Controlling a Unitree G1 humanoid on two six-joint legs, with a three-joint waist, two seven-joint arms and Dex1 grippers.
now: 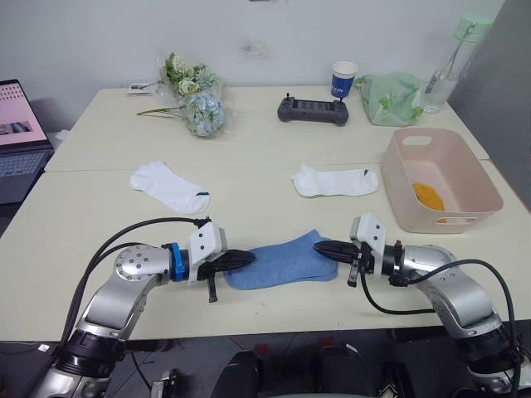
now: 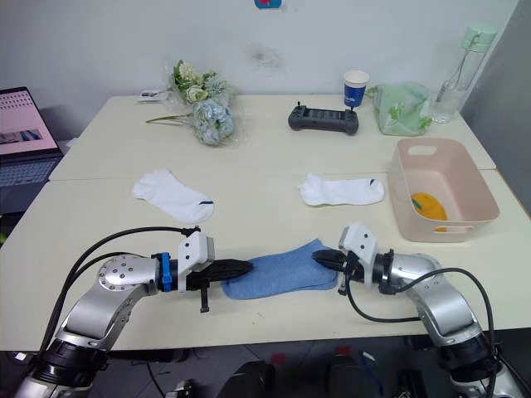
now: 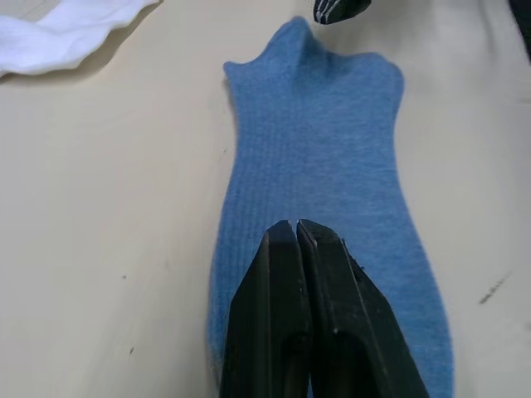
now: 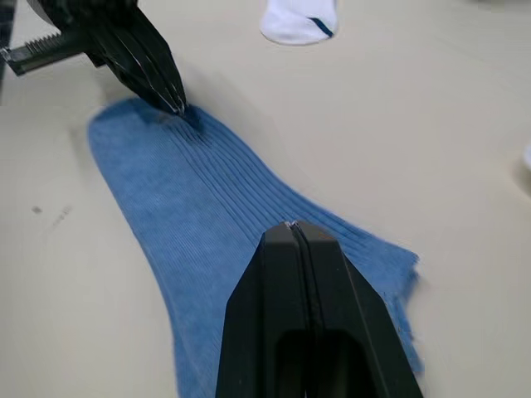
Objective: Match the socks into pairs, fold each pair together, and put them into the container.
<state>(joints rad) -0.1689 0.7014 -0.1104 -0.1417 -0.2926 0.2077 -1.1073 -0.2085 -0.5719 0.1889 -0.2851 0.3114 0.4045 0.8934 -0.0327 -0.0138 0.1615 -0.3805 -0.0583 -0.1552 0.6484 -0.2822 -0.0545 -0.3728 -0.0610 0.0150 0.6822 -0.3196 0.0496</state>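
The soft light blue sock [image 1: 282, 262] lies flat near the desk's [image 1: 99, 199] front edge, long side along it. The left claw [image 1: 249, 259] and right claw [image 1: 319, 246], both pressed together, are at its ends.

Left hand [image 3: 297, 225] fingers pressed together over blue sock [image 3: 323, 141], white sock [image 3: 58, 33] nearby

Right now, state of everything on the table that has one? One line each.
Blue socks: flat near the front edge, between both grippers.
Left gripper: shut on the blue socks' left end.
Right gripper: shut just above their right end.
Left white sock: flat, loose.
Right white sock: flat, loose.
Pink basket: upright, holds an orange sock.
Paper cup: upright.
Water bottle: upright, lid on.
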